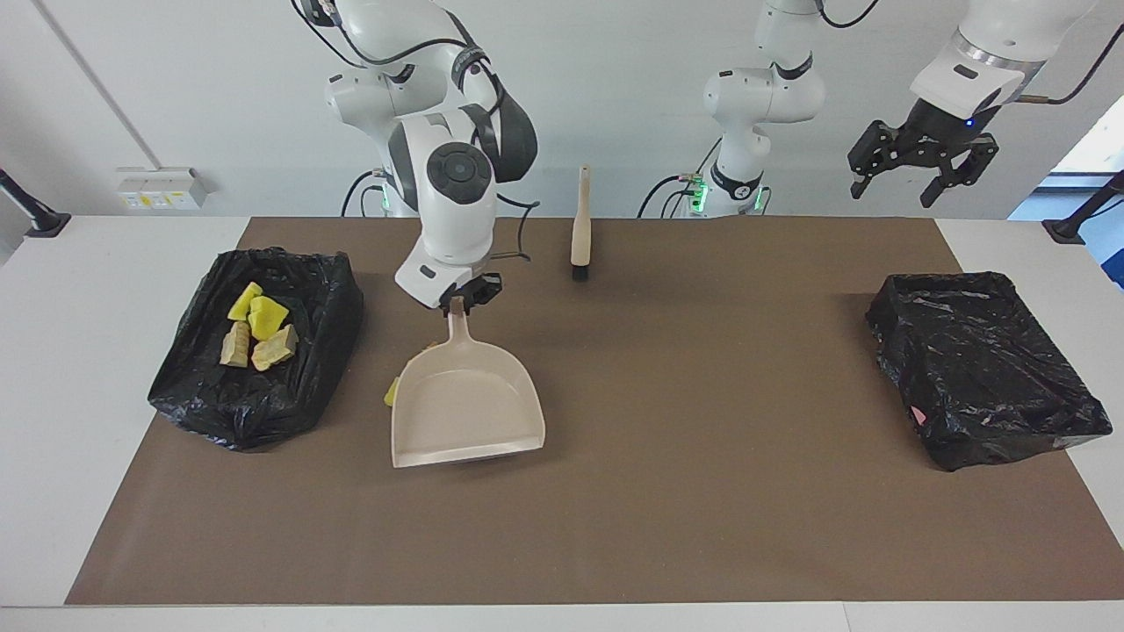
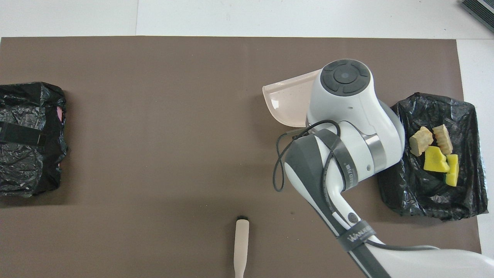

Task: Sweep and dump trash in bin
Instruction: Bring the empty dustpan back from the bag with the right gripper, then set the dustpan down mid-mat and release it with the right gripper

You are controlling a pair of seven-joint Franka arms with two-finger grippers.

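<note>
My right gripper (image 1: 457,296) is shut on the handle of the beige dustpan (image 1: 465,405), which slopes down over the mat beside the black-lined bin (image 1: 329,303); its mouth points away from the robots. Several trash pieces (image 1: 255,329), yellow and tan, lie in that bin (image 2: 424,193). One yellow bit (image 1: 390,392) peeks out at the dustpan's edge; other loose trash is hidden behind the dustpan (image 2: 287,102) in the facing view. In the overhead view the right arm hides its own gripper. My left gripper (image 1: 922,167) hangs open, high at the left arm's end of the table.
The beige brush (image 1: 580,230) lies on the brown mat close to the robots, near the middle (image 2: 241,241). A second black-lined bin (image 1: 979,364) sits at the left arm's end (image 2: 29,139).
</note>
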